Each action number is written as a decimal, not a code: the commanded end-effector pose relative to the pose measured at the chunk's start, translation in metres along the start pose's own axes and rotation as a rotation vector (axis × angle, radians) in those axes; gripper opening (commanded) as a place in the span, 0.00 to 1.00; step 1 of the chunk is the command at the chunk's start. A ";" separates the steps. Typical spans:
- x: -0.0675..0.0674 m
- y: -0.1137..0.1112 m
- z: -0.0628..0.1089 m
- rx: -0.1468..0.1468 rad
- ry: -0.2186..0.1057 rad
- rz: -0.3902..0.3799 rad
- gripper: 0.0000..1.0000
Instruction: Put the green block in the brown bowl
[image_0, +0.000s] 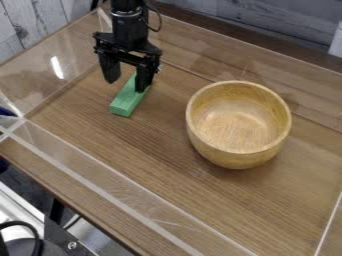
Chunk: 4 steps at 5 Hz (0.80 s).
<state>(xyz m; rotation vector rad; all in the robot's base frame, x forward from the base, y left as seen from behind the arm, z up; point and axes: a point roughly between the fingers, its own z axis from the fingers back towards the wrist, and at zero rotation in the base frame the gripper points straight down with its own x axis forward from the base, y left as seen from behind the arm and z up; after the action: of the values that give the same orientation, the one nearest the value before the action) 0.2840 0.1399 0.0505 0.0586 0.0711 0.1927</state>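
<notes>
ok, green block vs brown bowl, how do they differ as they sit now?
Shape: the green block is a flat elongated bar; the brown bowl is round, thick-walled and hollow.
Size: the bowl is far larger than the block.
Colour: the block is plain bright green; the bowl is light-brown wood with visible grain.
Position: the block lies under the open gripper, at its fingertips; the bowl sits apart, with nothing in it.
Shared: both rest on the wooden table.

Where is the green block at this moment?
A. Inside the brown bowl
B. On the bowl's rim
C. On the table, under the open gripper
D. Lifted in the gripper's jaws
C: the green block lies flat on the table beneath the open gripper, left of the empty brown bowl.
</notes>
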 end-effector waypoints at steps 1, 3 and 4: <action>0.012 0.007 0.020 0.021 -0.076 0.011 1.00; 0.011 0.006 0.025 0.024 -0.093 0.013 1.00; 0.010 0.006 0.028 0.026 -0.101 0.013 1.00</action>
<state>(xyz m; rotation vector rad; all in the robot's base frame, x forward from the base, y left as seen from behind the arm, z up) 0.2856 0.1408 0.0509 0.0634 0.0596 0.1962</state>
